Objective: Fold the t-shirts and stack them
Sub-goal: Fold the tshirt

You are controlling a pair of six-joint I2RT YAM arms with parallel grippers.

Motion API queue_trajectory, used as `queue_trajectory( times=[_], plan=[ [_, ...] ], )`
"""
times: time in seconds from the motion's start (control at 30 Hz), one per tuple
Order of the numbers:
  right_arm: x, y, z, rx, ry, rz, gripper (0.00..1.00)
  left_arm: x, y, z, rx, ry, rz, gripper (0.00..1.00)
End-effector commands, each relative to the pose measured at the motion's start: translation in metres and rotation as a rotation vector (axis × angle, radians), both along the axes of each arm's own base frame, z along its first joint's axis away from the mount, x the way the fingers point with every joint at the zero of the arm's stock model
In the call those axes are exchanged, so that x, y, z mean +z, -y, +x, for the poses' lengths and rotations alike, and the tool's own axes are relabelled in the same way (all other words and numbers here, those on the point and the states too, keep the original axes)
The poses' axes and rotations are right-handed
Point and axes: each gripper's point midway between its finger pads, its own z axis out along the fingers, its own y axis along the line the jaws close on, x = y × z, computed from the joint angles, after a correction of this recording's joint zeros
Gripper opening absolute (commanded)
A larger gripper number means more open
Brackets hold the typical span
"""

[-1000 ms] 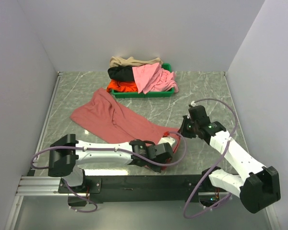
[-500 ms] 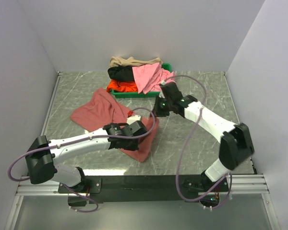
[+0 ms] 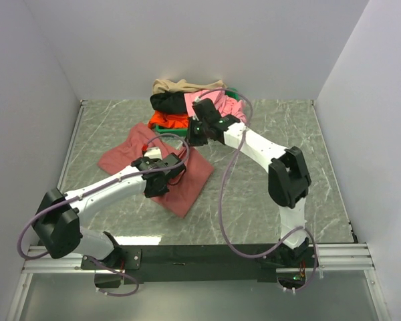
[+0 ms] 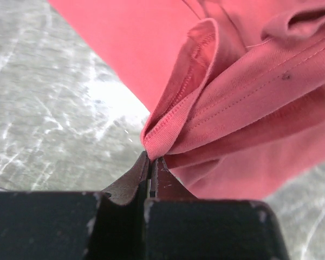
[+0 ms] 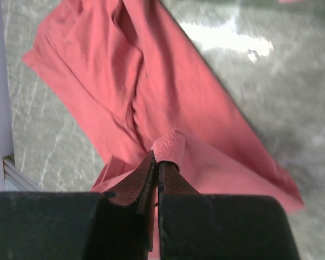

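Top external view gives you the brick-red t-shirt on the table, left of centre. Its long axis runs on a diagonal, from the far-left corner towards the near-right. The near end is a blunt corner pointing at the near edge, and the far end spreads wider towards the left edge. Part of the cloth is doubled over itself, so you cannot pick out neck or sleeves from above.

Your left gripper sits on the middle of the shirt. The left wrist view shows its jaws pinched together on a stitched hem fold of the brick-red t-shirt – the fingertips are tight on the cloth, with marbled table to the left. The rest of the shirt is cut off by the frame.

Your right gripper reaches across to the shirt's far edge, just in front of the green tray at the far edge. The right wrist view shows it clamped on a small rolled pinch of the same t-shirt, which stretches away below it.

In the tray lie the tan t-shirt, black t-shirt, orange-red t-shirt and pink t-shirt – bunched, with the right arm hiding part of the pile.
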Motion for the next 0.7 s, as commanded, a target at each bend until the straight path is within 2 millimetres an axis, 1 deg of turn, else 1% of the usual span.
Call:
queue_trajectory(
  times=[0.0, 0.03, 0.07, 0.13, 0.17, 0.23, 0.27, 0.33, 0.37, 0.4, 0.43, 0.47, 0.5, 0.53, 0.57, 0.6, 0.63, 0.67],
  plan=[
    [0.007, -0.017, 0.018, 0.001, 0.041, 0.009, 0.00, -0.002, -0.020, 0.009, 0.073, 0.016, 0.056, 0.01],
    [0.009, -0.020, 0.022, 0.003, 0.051, 0.016, 0.00, -0.004, -0.022, 0.010, 0.074, 0.005, 0.058, 0.00],
    [-0.003, -0.023, 0.024, 0.002, 0.033, 0.004, 0.00, -0.006, -0.022, 0.013, 0.078, 0.008, 0.053, 0.00],
    [-0.005, -0.027, 0.028, 0.003, 0.027, 0.006, 0.00, -0.010, -0.025, 0.016, 0.082, -0.006, 0.065, 0.01],
    [-0.014, -0.028, 0.029, 0.000, 0.011, -0.002, 0.00, -0.010, -0.026, 0.018, 0.088, -0.004, 0.070, 0.00],
    [-0.018, -0.033, 0.032, 0.008, 0.005, 0.004, 0.00, -0.014, -0.030, 0.021, 0.107, -0.010, 0.089, 0.00],
    [-0.027, -0.035, 0.032, 0.011, -0.009, -0.002, 0.00, -0.014, -0.035, 0.022, 0.119, -0.010, 0.104, 0.00],
    [-0.029, -0.039, 0.035, 0.021, -0.013, 0.011, 0.00, -0.019, -0.039, 0.024, 0.141, -0.024, 0.123, 0.01],
    [-0.034, -0.041, 0.035, 0.026, -0.021, 0.011, 0.02, -0.021, -0.042, 0.024, 0.149, -0.033, 0.131, 0.01],
    [-0.035, -0.042, 0.036, 0.026, -0.021, 0.016, 0.05, -0.024, -0.042, 0.025, 0.153, -0.045, 0.139, 0.15],
    [-0.034, -0.044, 0.037, 0.027, -0.021, 0.022, 0.15, -0.025, -0.043, 0.026, 0.165, -0.046, 0.140, 0.22],
    [-0.035, -0.046, 0.037, 0.034, -0.023, 0.024, 0.20, -0.025, -0.041, 0.028, 0.168, -0.043, 0.139, 0.29],
    [-0.029, -0.047, 0.036, 0.046, -0.021, 0.030, 0.24, -0.025, -0.043, 0.029, 0.177, -0.041, 0.150, 0.48],
    [-0.026, -0.048, 0.035, 0.057, -0.024, 0.033, 0.37, -0.023, -0.043, 0.030, 0.179, -0.035, 0.151, 0.56],
    [-0.022, -0.048, 0.034, 0.069, -0.019, 0.027, 0.44, -0.019, -0.043, 0.032, 0.182, -0.021, 0.149, 0.63],
    [-0.017, -0.046, 0.033, 0.072, -0.015, 0.024, 0.54, -0.012, -0.046, 0.032, 0.205, 0.000, 0.153, 0.77],
    [-0.013, -0.045, 0.032, 0.076, -0.008, 0.024, 0.58, -0.007, -0.046, 0.033, 0.213, 0.013, 0.144, 0.82],
    [0.003, -0.043, 0.030, 0.081, 0.017, 0.037, 0.65, -0.002, -0.044, 0.035, 0.214, 0.025, 0.125, 0.84]
  ],
)
